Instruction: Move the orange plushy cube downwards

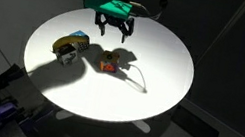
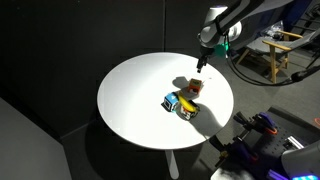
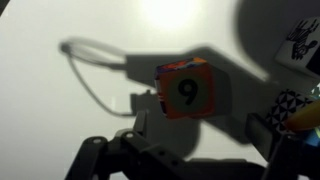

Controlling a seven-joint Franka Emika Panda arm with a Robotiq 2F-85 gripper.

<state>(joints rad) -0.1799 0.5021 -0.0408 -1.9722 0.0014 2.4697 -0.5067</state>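
Dark walls and a dim floor surround a round white table [image 1: 164, 91], brightly lit from above, so every object throws a hard shadow. The orange plushy cube [image 1: 109, 63] sits near the middle of the table, its orange face with a dark 9 turned up toward the wrist view [image 3: 187, 90]. The thin shadow of the robot's own cable loops across the surface. Just beside it lies a yellow toy [image 2: 180, 103] banana on two patterned cubes, apart from the orange cube in an exterior view, though the gap is small. The fingers [image 1: 101, 22] hang spread wide and empty above the cube, not touching it. To do the pick well, they should probably descend straight, straddle the cube on two opposite sides, and close gently, since the soft body will likely squash instead of slipping. The finger on the toys' side needs care so it does not nudge those neighbours. The bare table offers plenty of room for setting the cube down closer to the rim.
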